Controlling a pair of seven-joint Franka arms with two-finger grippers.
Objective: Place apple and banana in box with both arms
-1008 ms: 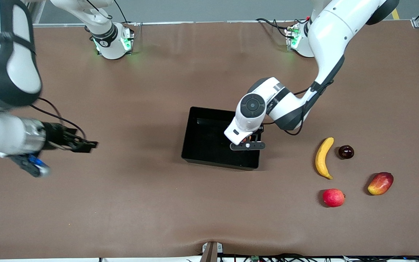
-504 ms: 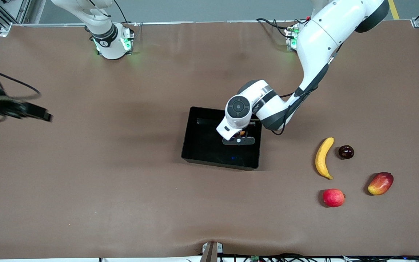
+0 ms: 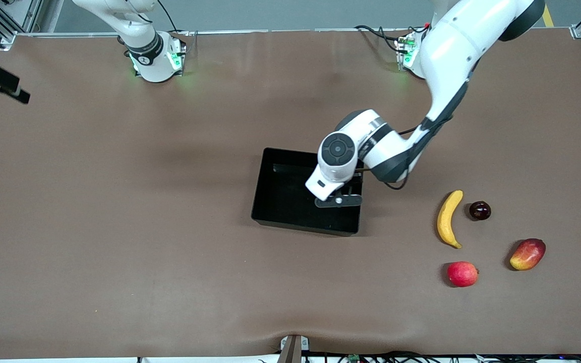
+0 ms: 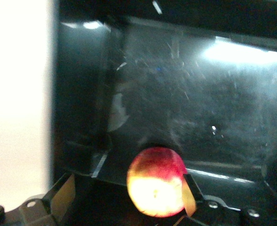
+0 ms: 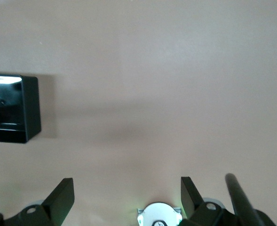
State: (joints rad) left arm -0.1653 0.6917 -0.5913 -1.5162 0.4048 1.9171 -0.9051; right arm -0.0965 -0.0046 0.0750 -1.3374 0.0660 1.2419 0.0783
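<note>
My left gripper hangs low inside the black box, at the left arm's end of it. In the left wrist view the apple, red with a yellow patch, sits over the box floor between my spread fingers. It touches one finger and stands well apart from the other. The apple is hidden under my hand in the front view. The yellow banana lies on the table toward the left arm's end. My right gripper is open and empty at the right arm's end of the table.
Beside the banana lie a dark round fruit, a pinkish-red round fruit and a red-yellow mango-like fruit. The right wrist view shows a corner of the box and the right arm's base.
My right arm has swung away from the table's middle to its own end. My left gripper stays in the box, shifting a little within it.
</note>
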